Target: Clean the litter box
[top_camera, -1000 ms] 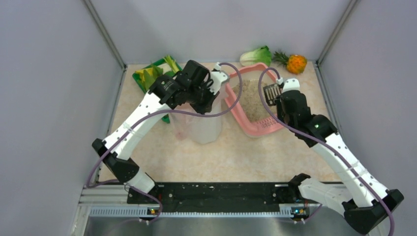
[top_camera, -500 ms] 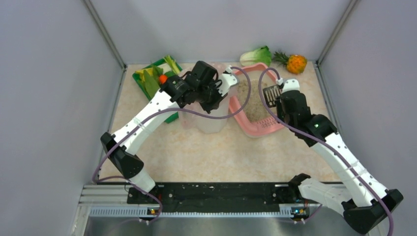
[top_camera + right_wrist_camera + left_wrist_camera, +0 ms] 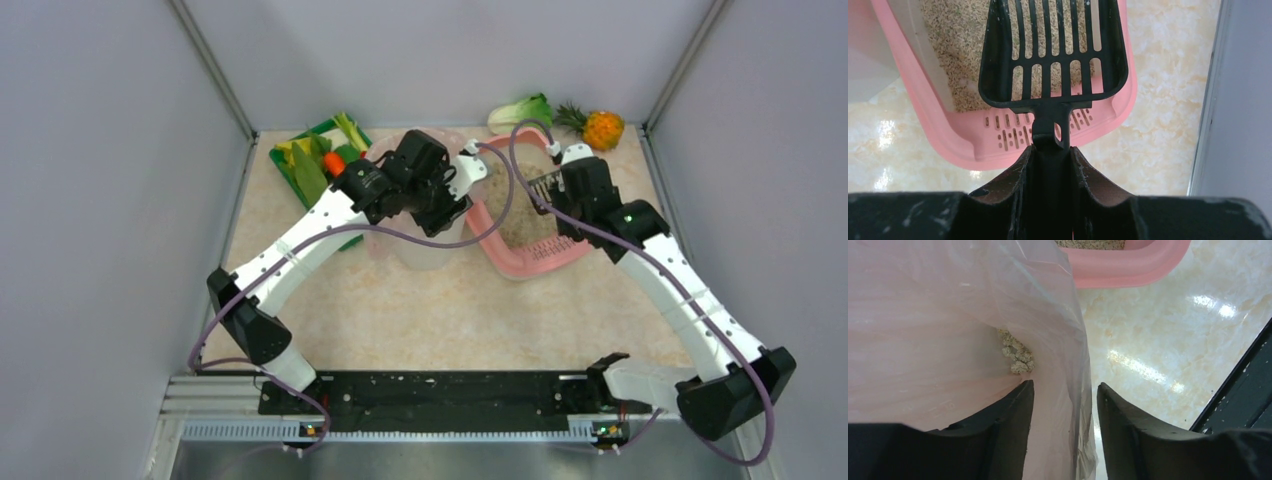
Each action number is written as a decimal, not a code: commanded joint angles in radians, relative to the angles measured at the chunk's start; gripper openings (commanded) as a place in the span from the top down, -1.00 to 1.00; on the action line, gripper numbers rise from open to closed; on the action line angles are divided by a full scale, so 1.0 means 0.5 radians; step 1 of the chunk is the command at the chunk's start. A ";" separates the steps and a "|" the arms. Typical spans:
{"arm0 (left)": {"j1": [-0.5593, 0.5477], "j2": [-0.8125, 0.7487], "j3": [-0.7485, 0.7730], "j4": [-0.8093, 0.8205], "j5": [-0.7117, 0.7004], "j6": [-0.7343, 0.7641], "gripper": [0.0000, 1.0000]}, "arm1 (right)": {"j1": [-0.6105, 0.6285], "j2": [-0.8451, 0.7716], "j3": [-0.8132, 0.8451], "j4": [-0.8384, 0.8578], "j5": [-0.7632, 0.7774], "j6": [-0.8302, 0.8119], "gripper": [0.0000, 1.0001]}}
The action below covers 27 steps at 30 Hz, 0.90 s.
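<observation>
The pink litter box [image 3: 520, 262] lies right of centre, with grey-beige litter [image 3: 955, 45] piled toward its far end. My right gripper [image 3: 1050, 147] is shut on the handle of a black slotted scoop [image 3: 1053, 55], which hovers empty over the litter in the box. My left gripper [image 3: 1065, 387] stands open over the right rim of the pink-lined bin [image 3: 420, 252]. The loose edge of the bin's liner [image 3: 1068, 340] hangs between the fingers, unpinched. A clump of litter [image 3: 1018, 357] sits inside the liner.
A green vegetable tray [image 3: 305, 165] stands at the back left behind the left arm. A bok choy [image 3: 522, 112] and a pineapple [image 3: 600, 128] lie at the back wall. Grey walls close both sides. The bin nearly touches the litter box's left rim.
My left gripper moved right along the bin, then opened and let go of the liner. The right arm kept the scoop over the litter box.
</observation>
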 commanded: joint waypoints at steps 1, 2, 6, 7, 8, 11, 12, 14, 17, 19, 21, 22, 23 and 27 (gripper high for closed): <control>-0.007 -0.159 0.083 0.161 -0.046 -0.091 -0.20 | -0.118 0.173 0.288 -0.100 -0.184 -0.098 1.00; -0.006 -0.170 0.122 0.175 -0.067 -0.129 -0.27 | -0.154 0.223 0.344 -0.119 -0.240 -0.111 1.00; -0.002 -0.232 0.249 0.260 -0.279 -0.341 -0.52 | -0.292 0.461 0.534 -0.149 -0.492 -0.164 1.00; 0.005 -0.257 0.263 0.290 -0.346 -0.388 -0.57 | -0.302 0.534 0.592 -0.162 -0.503 -0.167 1.00; 0.022 -0.285 0.268 0.326 -0.380 -0.446 -0.63 | -0.303 0.607 0.649 -0.170 -0.506 -0.217 1.00; 0.211 -0.380 0.251 0.417 -0.360 -0.736 -0.80 | -0.308 0.854 0.814 -0.198 -0.530 -0.285 1.00; 0.322 -0.409 0.231 0.442 -0.296 -0.870 -0.81 | -0.309 0.929 0.872 -0.222 -0.533 -0.301 1.00; 0.568 -0.499 0.141 0.517 -0.135 -1.114 -0.97 | -0.310 1.073 0.989 -0.276 -0.517 -0.317 1.00; 0.807 -0.660 -0.090 0.620 -0.254 -1.308 -0.98 | -0.309 1.218 1.065 -0.303 -0.485 -0.318 1.00; 0.926 -0.774 -0.227 0.651 -0.334 -1.389 -0.98 | -0.316 1.261 1.062 -0.300 -0.494 -0.333 1.00; 1.025 -0.889 -0.360 0.663 -0.435 -1.453 -0.98 | -0.333 1.307 1.059 -0.291 -0.528 -0.335 1.00; 1.066 -0.947 -0.429 0.662 -0.473 -1.477 -0.98 | -0.343 1.327 1.058 -0.291 -0.545 -0.335 1.00; 1.112 -1.002 -0.520 0.667 -0.515 -1.490 -0.98 | -0.346 1.345 1.059 -0.291 -0.565 -0.336 1.00; 1.235 -1.211 -0.797 0.760 -0.596 -1.443 -0.98 | -0.348 1.432 1.088 -0.275 -0.680 -0.372 1.00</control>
